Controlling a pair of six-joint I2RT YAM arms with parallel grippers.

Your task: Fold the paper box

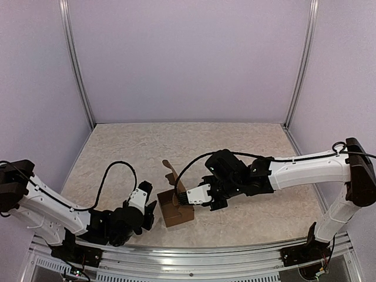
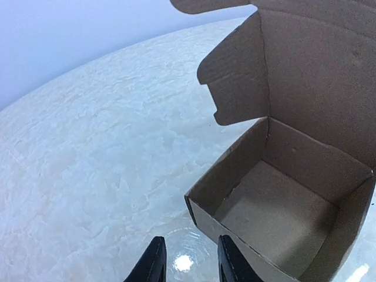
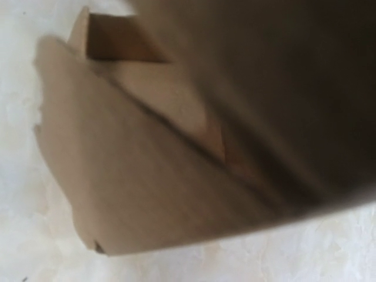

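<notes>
Toward six o'clock on the table (image 1: 247, 153) stands the box (image 1: 176, 212), walls up, lid (image 1: 171, 174) open. Right pincer (image 1: 184, 198) sits at its three o'clock rim, grip unclear; left pincer (image 2: 189, 258), at nine, narrowly parted, empty. Lid-closing looks next, needing a steadied base.

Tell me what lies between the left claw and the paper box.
Only bare table separates the left claw from the paper box, per the left wrist view.

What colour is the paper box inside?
The paper box is plain brown inside; clearest in the left wrist view.
</notes>
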